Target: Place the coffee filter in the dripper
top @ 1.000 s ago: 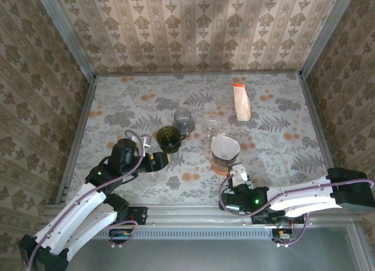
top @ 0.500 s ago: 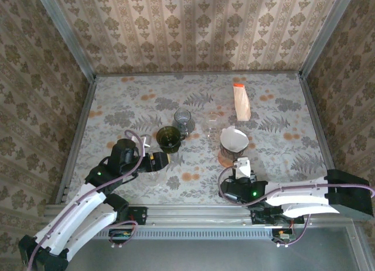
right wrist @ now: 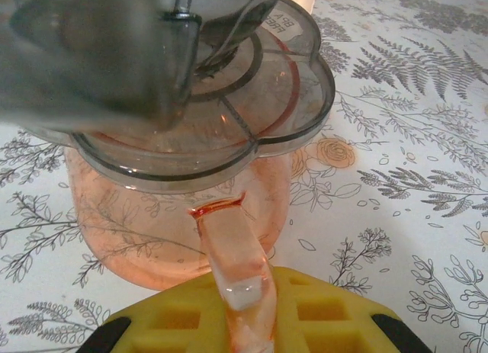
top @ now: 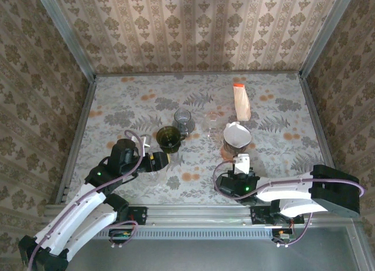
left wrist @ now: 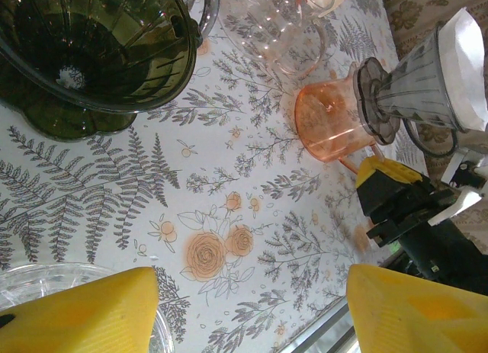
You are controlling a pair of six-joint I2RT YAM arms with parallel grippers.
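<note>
Coffee filter is judged a light, limp paper cone, easily creased or torn. It would best be pinched gently at its upper edge, where the paper stands clear of the dripper wall. It is seen as white paper seated in the grey ribbed dripper, right of centre on the surface.

Nearest, the right claw is nearly closed, its yellow pads pinched on the handle of the orange mug that carries the dripper. The stack is judged top-heavy and its walls smooth.

To the left, the left claw is held wide apart with nothing clamped. A clear glass rim lies under one finger, cut off by the frame edge, so its identity cannot be told.

Just beyond stand a dark green dripper, a small grey glass and a clear pitcher, with a paper pouch farthest.

How deep the filter sits cannot be made out, as the cone is blurred in the right wrist view.
</note>
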